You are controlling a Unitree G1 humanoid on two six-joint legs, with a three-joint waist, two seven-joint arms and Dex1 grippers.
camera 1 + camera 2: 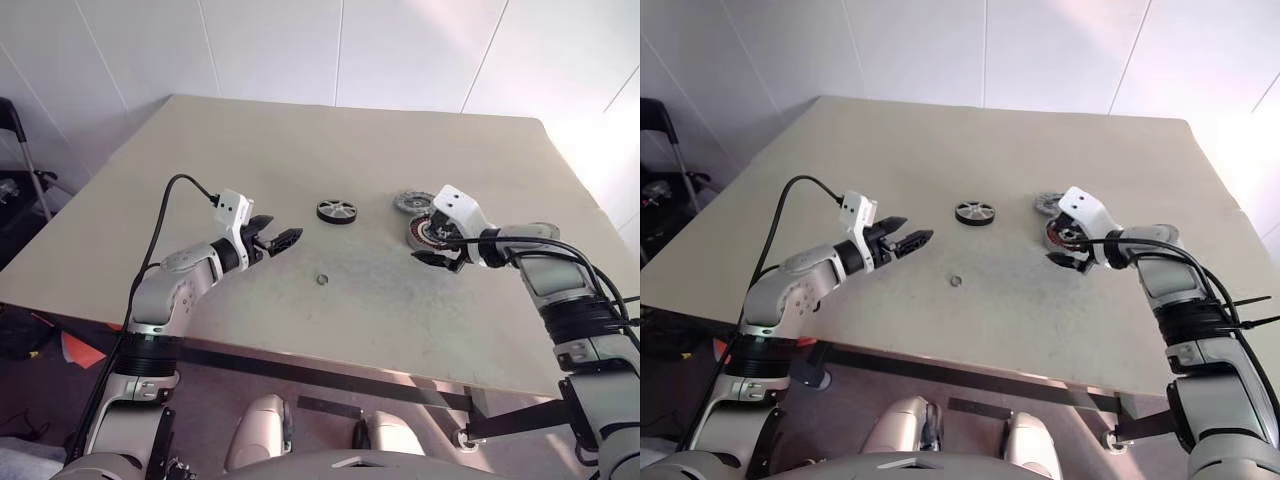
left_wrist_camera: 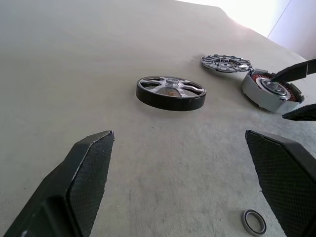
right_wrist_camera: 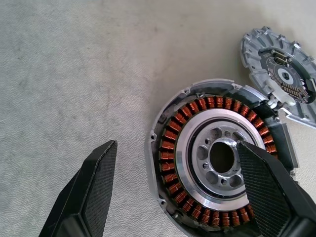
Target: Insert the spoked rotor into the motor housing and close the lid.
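The spoked rotor (image 1: 337,211), a black wheel with silver spokes, lies flat on the table a little ahead of my left gripper (image 1: 283,231). That gripper is open and empty, and the rotor (image 2: 171,93) sits beyond the gap between its fingers (image 2: 84,173). To the right lies the motor housing (image 3: 217,158), with its copper windings showing. My right gripper (image 1: 428,246) hovers open over the housing, one finger (image 3: 269,187) above its edge and the other off to the side. The grey ribbed lid (image 3: 281,76) lies just behind the housing.
A tiny metal ring (image 1: 321,280) lies on the beige table (image 1: 250,130) between the arms, near the front. A white wall stands behind the table. A dark stand (image 1: 25,150) is off the table's left side.
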